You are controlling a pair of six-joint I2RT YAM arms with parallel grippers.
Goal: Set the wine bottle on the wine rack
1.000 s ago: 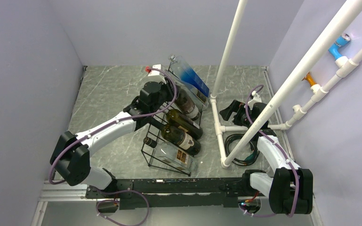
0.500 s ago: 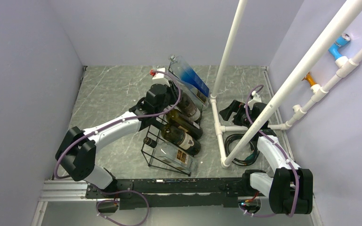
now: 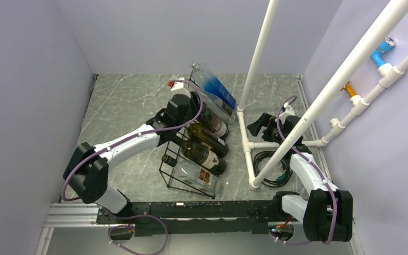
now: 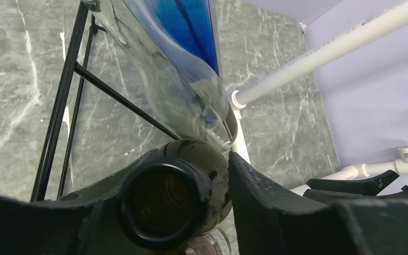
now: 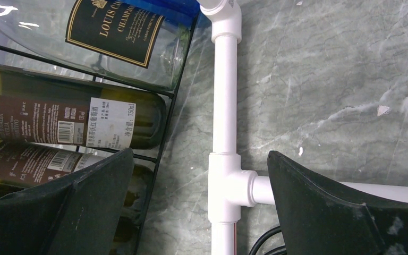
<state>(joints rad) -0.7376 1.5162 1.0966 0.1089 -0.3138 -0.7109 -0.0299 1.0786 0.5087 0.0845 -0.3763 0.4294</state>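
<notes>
Right gripper: the right gripper has its fingers spread wide and holds nothing; in its wrist view a white pipe frame shows in the gap between them, just beside the rack's right side.
Cable: a black cable coil lies on the tabletop by the pipe frame, near the right arm.
Wine rack: the wine rack stands on the grey marbled tabletop between the two arms and runs from near to far.
Near bottles: a clear bottle lies in the nearest slot, then a dark labelled bottle, then a green bottle. Each is on its side with its neck to the left.
Wine bottle: the wine bottle lies on the rack in the slot just beyond the green bottle, with its base to the right and its neck sticking out on the left side.
Left gripper: the left gripper has one finger on each side of the wine bottle's neck at the mouth, close against the glass. Whether the fingers pinch the neck or stand just off it cannot be told.
Far bottle: a blue-tinted bottle sits tilted at the far end of the rack, beyond a clear bottle that lies between it and the wine bottle.
</notes>
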